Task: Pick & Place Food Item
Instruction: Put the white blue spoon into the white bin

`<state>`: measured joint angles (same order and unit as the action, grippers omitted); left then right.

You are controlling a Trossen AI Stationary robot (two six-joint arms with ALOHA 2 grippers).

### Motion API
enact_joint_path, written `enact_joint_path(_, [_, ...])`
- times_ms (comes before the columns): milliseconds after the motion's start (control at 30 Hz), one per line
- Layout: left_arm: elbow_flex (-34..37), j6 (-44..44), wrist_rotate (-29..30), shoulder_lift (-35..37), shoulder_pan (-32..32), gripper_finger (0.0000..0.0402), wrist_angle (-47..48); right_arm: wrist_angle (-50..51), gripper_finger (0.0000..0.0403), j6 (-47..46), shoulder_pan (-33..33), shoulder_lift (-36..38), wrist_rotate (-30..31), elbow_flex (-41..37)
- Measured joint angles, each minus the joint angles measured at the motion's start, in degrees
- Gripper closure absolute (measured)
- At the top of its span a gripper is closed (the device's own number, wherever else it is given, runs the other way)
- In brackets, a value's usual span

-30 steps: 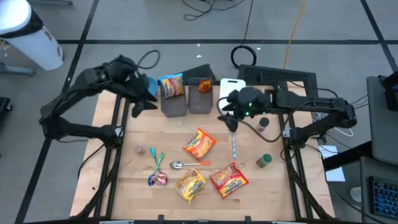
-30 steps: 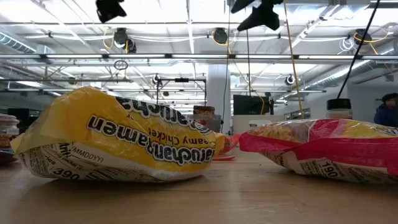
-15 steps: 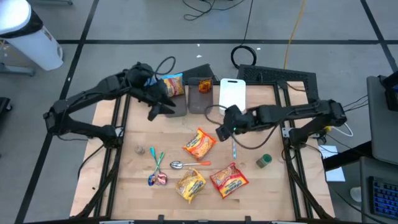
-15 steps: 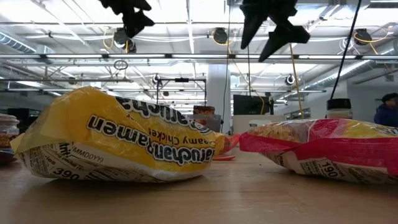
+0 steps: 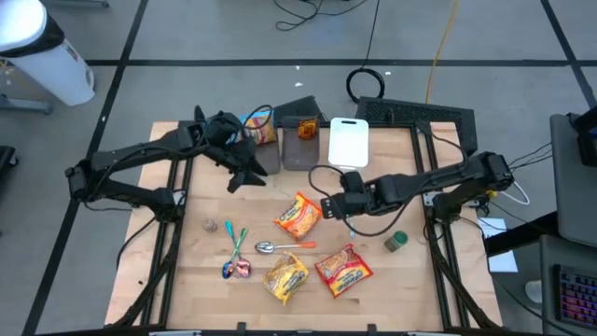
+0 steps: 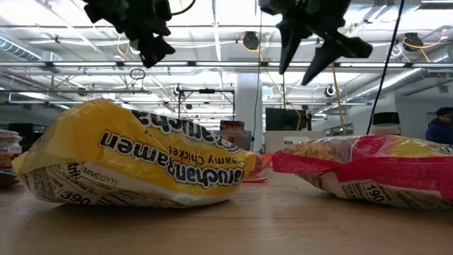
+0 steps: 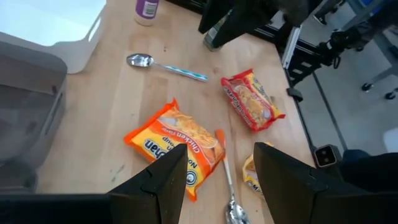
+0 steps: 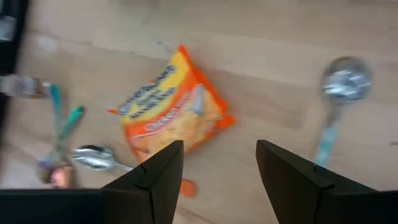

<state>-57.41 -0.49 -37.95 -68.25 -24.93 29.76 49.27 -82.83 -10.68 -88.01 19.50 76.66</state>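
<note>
Your right gripper (image 5: 328, 203) hangs spread, grasping nothing, just at 3 o'clock of orange ramen packet (image 5: 298, 216) at table centre. Your left gripper (image 5: 244, 177) spread too, empty, at 10 o'clock of that packet, near grey bins (image 5: 280, 149). Yellow packet (image 5: 285, 277) and red packet (image 5: 343, 269) lie at 6 o'clock, untouched.

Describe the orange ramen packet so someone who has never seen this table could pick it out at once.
Start at the white bin on the table's far edge and come toward the table's middle. The orange ramen packet lies there alone, just beside the right gripper. The other two packets, one yellow and one red, sit side by side at the near edge.
</note>
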Motion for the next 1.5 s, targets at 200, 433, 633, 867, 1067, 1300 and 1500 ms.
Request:
enact_joint_path(200, [0.0,0.59,-0.18,0.0,0.0,0.0206,-0.09,-11.48,0.0207,-3.61,0.15,0.01,-1.77,-6.6])
enact_joint_path(433, [0.0,0.69,-3.13,0.0,0.04,0.0206,-0.02,-6.59,0.0214,-8.96,0.12,0.0,-4.81,-10.3])
enact_joint_path(633, [0.0,1.72,-2.79,0.0,-0.03,0.0206,-0.03,-2.06,0.0227,-8.23,0.99,0.04,-4.8,-10.36])
enact_joint_path(867, [0.0,1.88,-2.56,0.0,-0.17,0.0206,-0.07,-1.08,0.0229,-4.23,3.73,0.04,-4.98,-11.67])
enact_joint_path(1067, [-0.01,1.72,-2.54,0.0,-0.17,0.0206,-0.07,-8.88,0.0229,-2.08,5.49,0.0,-10.5,-17.67])
enact_joint_path(1300, [0.0,1.18,-2.54,0.0,-0.17,0.0206,-0.07,-12.63,0.0229,-3.47,5.48,0.0,-10.34,-20.94])
enact_joint_path(1500, [0.0,1.03,-2.51,0.0,-0.17,0.0206,-0.07,-14.93,0.0229,-4.45,6.17,0.0,-9.12,-23.06])
